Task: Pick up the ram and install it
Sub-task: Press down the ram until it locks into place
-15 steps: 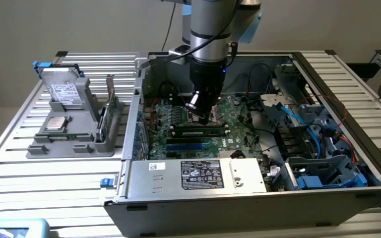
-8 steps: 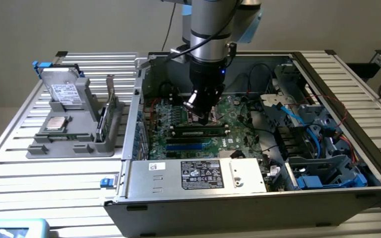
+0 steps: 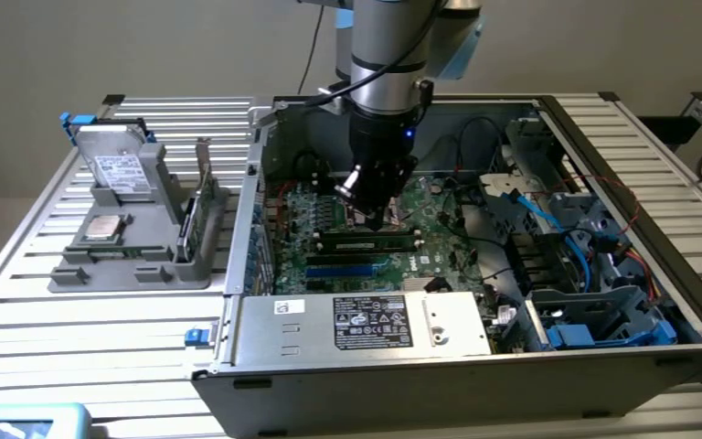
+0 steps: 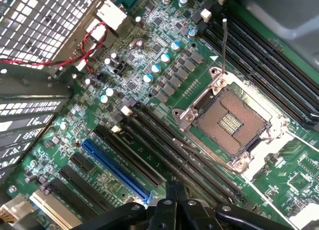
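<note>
The ram [image 3: 369,245], a narrow green stick with dark chips and a small label, lies along a slot on the motherboard [image 3: 437,197] inside the open computer case [image 3: 449,384]. My gripper [image 3: 373,221] reaches down into the case, its tips right at the ram's upper edge near the middle; I cannot tell whether they touch it. In the wrist view the fingers [image 4: 172,192] are shut together with nothing between them, above long black slots [image 4: 169,150] and beside the bare CPU socket [image 4: 232,122]. The fingers hide only part of the bottom edge of that view.
A grey fixture [image 3: 120,265] on the exterior view's left carries a hard drive [image 3: 120,169], a chip and a card on edge [image 3: 193,224]. A labelled metal box [image 3: 376,322] sits at the case's near wall. Blue and black cables [image 3: 570,219] crowd the exterior view's right. A blue slot [image 4: 114,170] runs beside the black ones.
</note>
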Tool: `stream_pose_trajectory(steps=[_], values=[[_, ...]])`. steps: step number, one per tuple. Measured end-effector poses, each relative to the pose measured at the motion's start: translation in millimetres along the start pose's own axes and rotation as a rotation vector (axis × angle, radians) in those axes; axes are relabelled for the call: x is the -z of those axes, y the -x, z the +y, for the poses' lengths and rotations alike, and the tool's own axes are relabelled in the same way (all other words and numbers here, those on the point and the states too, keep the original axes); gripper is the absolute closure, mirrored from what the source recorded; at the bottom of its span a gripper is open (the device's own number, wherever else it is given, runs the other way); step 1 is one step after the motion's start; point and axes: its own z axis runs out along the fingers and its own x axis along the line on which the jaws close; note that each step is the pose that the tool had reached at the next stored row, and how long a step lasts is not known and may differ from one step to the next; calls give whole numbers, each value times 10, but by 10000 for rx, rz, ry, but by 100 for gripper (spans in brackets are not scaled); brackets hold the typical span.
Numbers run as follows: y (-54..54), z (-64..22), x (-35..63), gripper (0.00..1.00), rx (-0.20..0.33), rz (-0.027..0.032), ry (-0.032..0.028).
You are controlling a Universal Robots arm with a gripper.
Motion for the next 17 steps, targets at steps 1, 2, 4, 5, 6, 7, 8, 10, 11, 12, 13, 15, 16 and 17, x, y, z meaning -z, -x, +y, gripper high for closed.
stream_pose_trajectory(steps=[1,2,4,5,6,7,8,10,11,12,13,15,16,17], values=[[0,0,1,89,-116,1,1],[0,0,0,89,-234,3,5],[0,0,0,89,-464,10,15],[0,0,0,89,-571,15,19],[0,0,0,89,-685,18,24],[0,0,0,89,-793,21,27],[0,0,1,89,-903,24,31],[0,0,0,89,-1132,27,37],[0,0,0,89,-1239,30,41],[0,0,0,89,-1349,32,44],[0,0,1,89,-1459,34,47],[0,0,0,89,-1680,38,55],[0,0,1,89,-1795,41,58],[0,0,1,89,-1904,44,62]])
